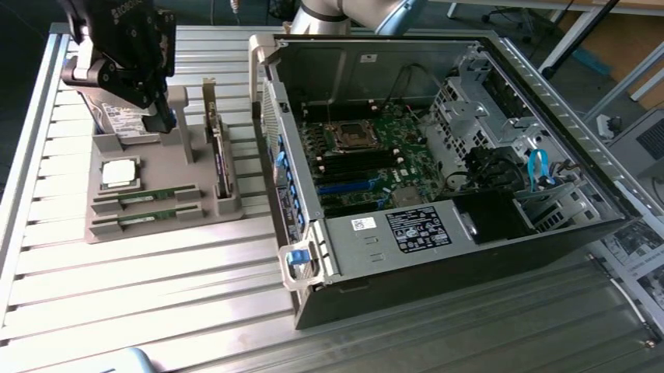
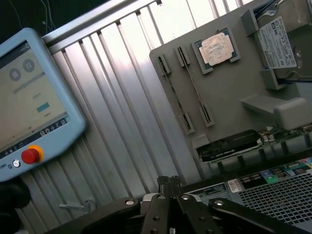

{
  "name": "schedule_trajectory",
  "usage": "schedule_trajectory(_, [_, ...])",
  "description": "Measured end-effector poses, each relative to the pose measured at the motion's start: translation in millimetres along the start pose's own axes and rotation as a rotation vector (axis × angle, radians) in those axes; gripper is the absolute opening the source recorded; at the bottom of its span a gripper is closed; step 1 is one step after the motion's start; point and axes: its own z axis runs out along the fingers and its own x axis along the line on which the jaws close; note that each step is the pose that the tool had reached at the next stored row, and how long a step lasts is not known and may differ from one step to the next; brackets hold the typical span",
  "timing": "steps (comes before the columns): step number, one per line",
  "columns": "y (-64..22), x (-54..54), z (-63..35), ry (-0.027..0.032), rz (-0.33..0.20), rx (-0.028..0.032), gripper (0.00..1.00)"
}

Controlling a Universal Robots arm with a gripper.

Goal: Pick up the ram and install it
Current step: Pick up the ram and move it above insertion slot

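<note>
Jaws of gripper (image 2: pixel 168 181) closed, empty; tray (image 2: pixel 229 92) seemingly holds two ram sticks (image 2: pixel 195 90).

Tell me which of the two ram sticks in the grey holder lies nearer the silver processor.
The ram stick directly beside the processor; the other stick sits one slot farther from it.

A ribbed metal surface (image 1: pixel 155 295) of long grooved slats catches strong light, glaring white toward the exterior view's left. In that view's upper right is an orange-brown patch of floor (image 1: pixel 623 43). At its lower right edge lie printed papers (image 1: pixel 638 249).
</note>
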Motion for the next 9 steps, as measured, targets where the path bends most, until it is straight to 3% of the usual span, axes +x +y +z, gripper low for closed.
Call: schedule_trajectory(9, [0.0,0.0,0.2,0.0058,-0.056,0.0138,0.10])
